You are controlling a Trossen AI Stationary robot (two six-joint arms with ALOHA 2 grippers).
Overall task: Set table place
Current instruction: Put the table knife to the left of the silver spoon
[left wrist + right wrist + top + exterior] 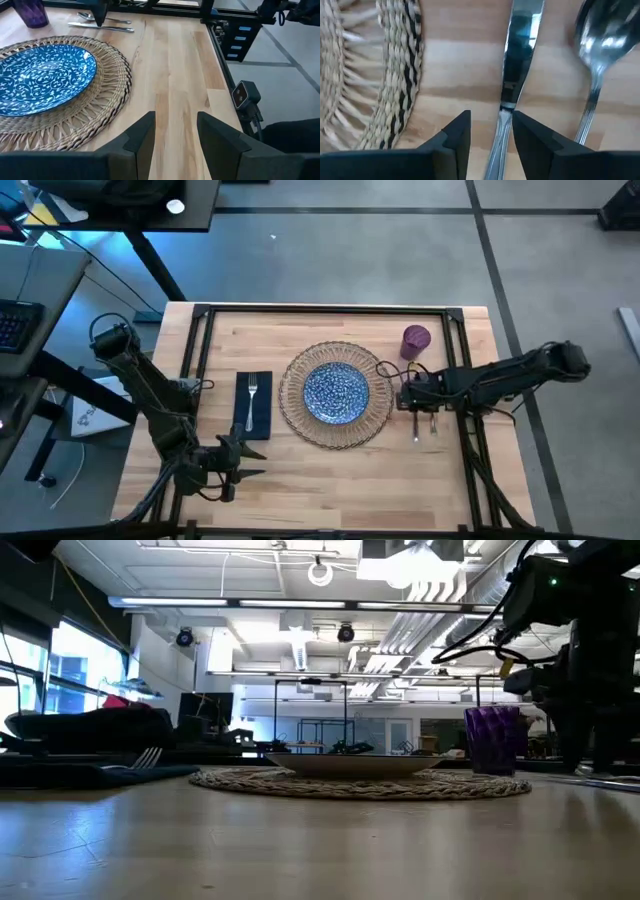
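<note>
The woven placemat lies mid-desk with the blue plate centred on it. Left of the placemat, a fork rests on the navy napkin. Right of it lie a knife and spoon; the purple cup stands beyond them. The right gripper hovers low over the knife, fingers parted. The left gripper waits open near the placemat's front-left.

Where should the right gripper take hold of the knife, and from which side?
Grip the knife at its narrow neck, from straight above, fingers across its width. It lies flat on the table between placemat and spoon, so only the thin edges offer hold. The right gripper hangs open there.
</note>
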